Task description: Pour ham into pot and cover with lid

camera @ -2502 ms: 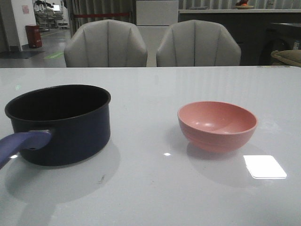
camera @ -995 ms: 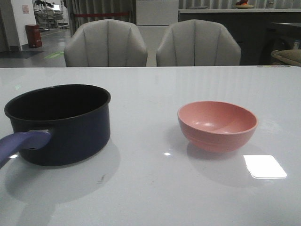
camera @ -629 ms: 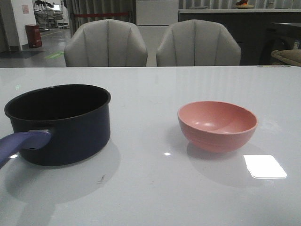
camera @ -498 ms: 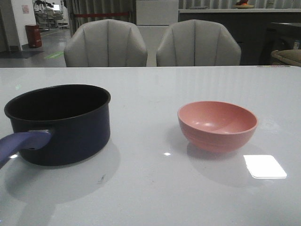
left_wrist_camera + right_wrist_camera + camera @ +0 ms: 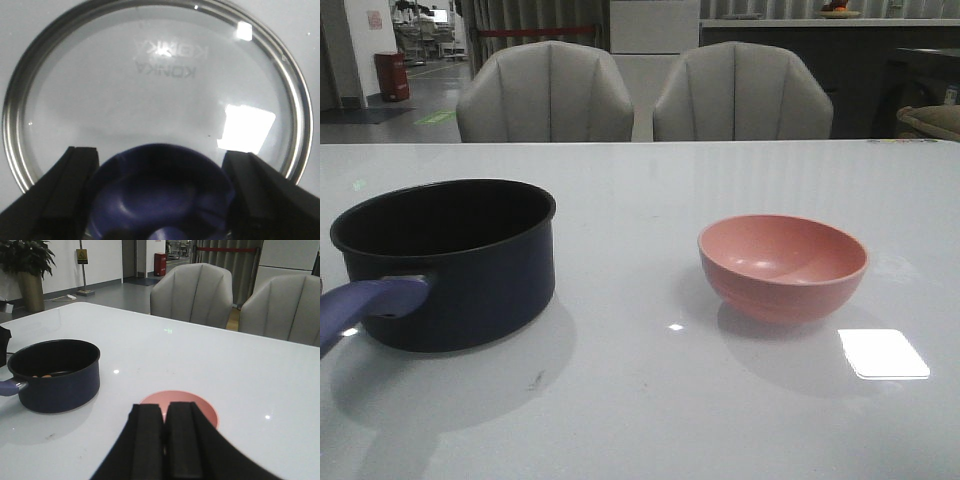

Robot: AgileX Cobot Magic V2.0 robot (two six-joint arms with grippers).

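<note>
A dark navy pot [image 5: 445, 262] sits at the 9 o'clock side of the white bench [image 5: 650, 400] in the front view, its blue-purple handle reaching toward 7 o'clock, while a pink bowl [image 5: 782, 266] stands well apart at the 3 o'clock side, upright and showing nothing inside. Two grey chairs [image 5: 545, 92] line the far edge at 12 o'clock. In the right wrist view, a few small orange-pink pieces of ham [image 5: 42, 375] lie on the pot's floor. The right pincer [image 5: 165, 447] hangs above the bench near the bowl with its fingers pressed together and nothing between them. In the left wrist view, the glass lid [image 5: 155, 90] lies flat on the bench, and the left pincer [image 5: 161, 192] is closed on the lid's blue knob, with one finger on either side of it.
</note>
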